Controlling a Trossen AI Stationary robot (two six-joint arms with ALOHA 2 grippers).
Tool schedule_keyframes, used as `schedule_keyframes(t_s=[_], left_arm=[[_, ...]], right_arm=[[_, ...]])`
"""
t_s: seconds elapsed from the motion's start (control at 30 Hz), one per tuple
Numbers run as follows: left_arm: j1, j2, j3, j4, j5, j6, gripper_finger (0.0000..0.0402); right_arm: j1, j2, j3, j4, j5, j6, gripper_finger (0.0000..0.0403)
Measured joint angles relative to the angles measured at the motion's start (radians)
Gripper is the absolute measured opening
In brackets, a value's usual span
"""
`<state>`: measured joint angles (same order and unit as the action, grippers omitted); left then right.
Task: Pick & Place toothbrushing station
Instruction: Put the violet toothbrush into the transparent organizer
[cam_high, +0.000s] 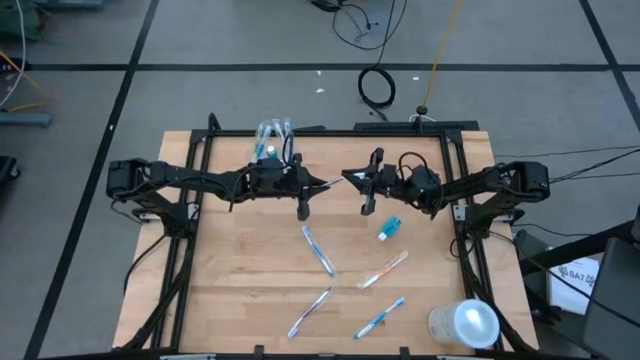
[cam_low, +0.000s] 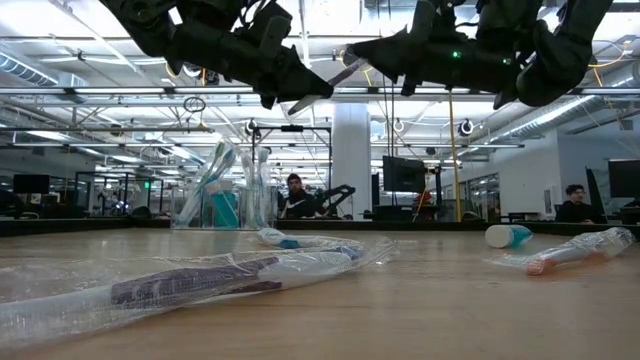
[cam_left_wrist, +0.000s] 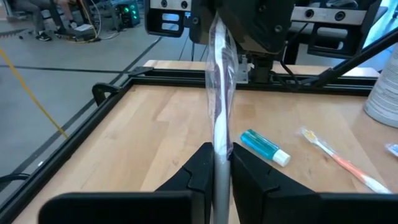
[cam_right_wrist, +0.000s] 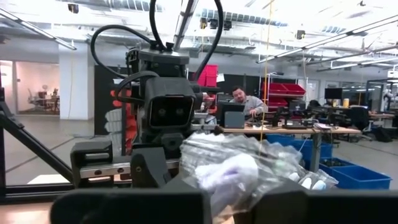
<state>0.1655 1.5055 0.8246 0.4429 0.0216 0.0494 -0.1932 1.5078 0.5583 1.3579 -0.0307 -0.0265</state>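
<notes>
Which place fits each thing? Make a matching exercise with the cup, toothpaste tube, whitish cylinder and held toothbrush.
1 clear cup
2 toothpaste tube
3 whitish cylinder
4 wrapped toothbrush

Places, high view:
a bottom right corner of the table
b between the fingers of the left gripper
c table's top edge
d lying right of centre

Pairs: 1-c, 2-d, 3-a, 4-b

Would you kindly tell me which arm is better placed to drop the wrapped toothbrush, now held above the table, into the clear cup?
Probably right. The right gripper is clamped on the wrapped toothbrush, and it points towards the clear cup; the left gripper points away from it.
</notes>
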Motion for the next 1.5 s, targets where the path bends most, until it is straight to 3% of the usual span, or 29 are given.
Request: schedule_keyframes(t_s=[0.23,0.53,0.77,1.0,1.1,1.33,1.5], left_arm=[[0.000,0.000,0.000,0.001,-0.004,-0.003,0.0063],[0.000,0.000,-0.001,-0.024,-0.025,-0.003,0.0137],[0.000,-0.047,-0.001,-0.185,-0.176,-0.042,0.0185],[0.001,-0.220,-0.001,-0.438,-0.278,-0.072,0.0189],[0.001,-0.320,-0.001,-0.552,-0.287,-0.089,0.0186],[-0.005,-0.544,-0.001,-0.815,-0.284,-0.113,0.0195],[-0.004,-0.646,-0.001,-0.927,-0.286,-0.133,0.0193]], right_arm=[[0.000,0.000,0.000,-0.020,0.000,0.040,0.0007],[0.000,0.000,0.000,-0.069,0.001,0.040,0.0006],[0.000,-0.008,0.000,-0.064,0.034,-0.035,0.0007],[-0.003,-0.018,0.023,-0.085,0.105,-0.099,0.0007],[-0.003,-0.019,0.087,-0.205,0.108,-0.118,0.0007],[0.010,-0.014,0.370,-0.808,0.109,-0.143,0.0007],[0.018,0.058,0.475,-0.839,0.112,-0.141,0.0007]])
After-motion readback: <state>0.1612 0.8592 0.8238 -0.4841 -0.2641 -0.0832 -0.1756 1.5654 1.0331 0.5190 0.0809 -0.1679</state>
